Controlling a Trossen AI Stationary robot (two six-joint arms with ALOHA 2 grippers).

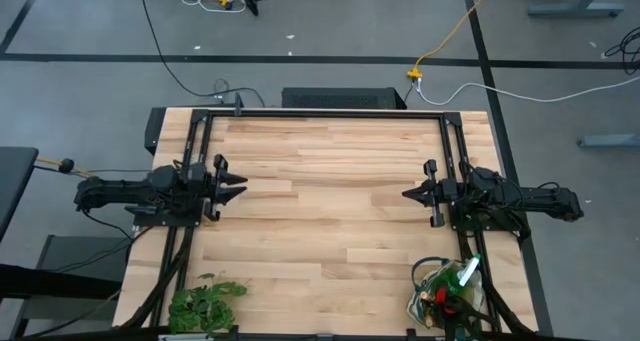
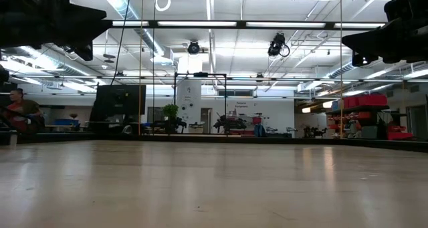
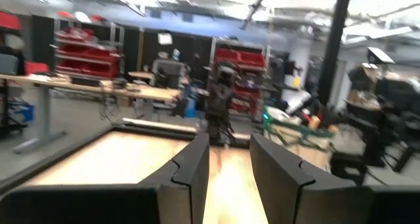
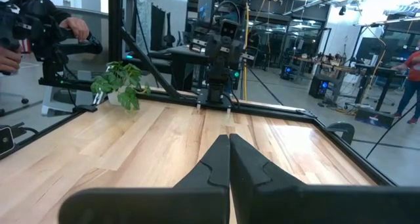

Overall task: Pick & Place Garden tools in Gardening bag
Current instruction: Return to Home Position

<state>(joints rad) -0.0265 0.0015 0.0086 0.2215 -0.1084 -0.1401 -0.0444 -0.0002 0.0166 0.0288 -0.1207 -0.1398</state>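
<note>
Left pincer (image 1: pixel 232 186): mine, over the left side of the desk (image 1: pixel 320 151). Its fingers (image 3: pixel 193 178) are spread, with a clear gap in the left wrist view.
Right pincer (image 1: pixel 412 193): over the right side, its fingers (image 4: pixel 216 165) pressed together.
Bag (image 1: pixel 440 291): desk corner at the high view's lower right, partly cut off by the edge. A spray bottle (image 1: pixel 468 272) and a red item (image 1: pixel 438 297) show inside; the rest is unclear.
Plant (image 1: pixel 205 301): lower left corner.
Low view: shows neither bag nor plant, only my arms (image 2: pixel 47 17) as dark shapes.
</note>
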